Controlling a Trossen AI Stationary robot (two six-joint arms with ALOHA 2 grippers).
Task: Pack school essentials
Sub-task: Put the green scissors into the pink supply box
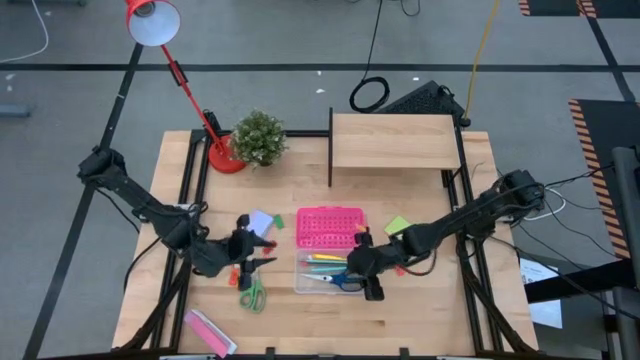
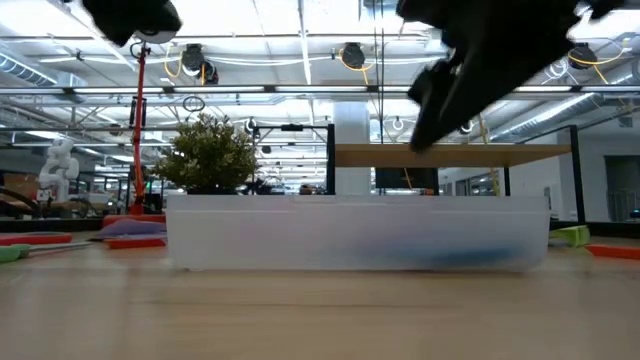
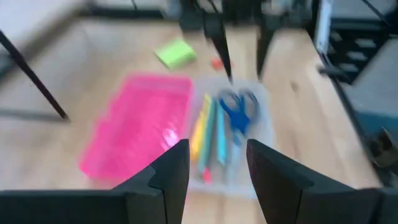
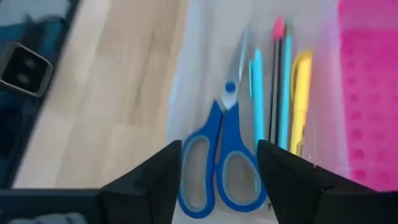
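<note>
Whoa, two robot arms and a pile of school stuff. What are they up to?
They are packing stationery into a clear box in the middle of the table. The blue scissors and several pens already lie inside. The right gripper hangs open and empty just above the box's right end. The left gripper, also open and empty, hovers left of the box, near the green scissors on the table. A green note pad lies outside too. The pink lid lies beside the box.
</note>
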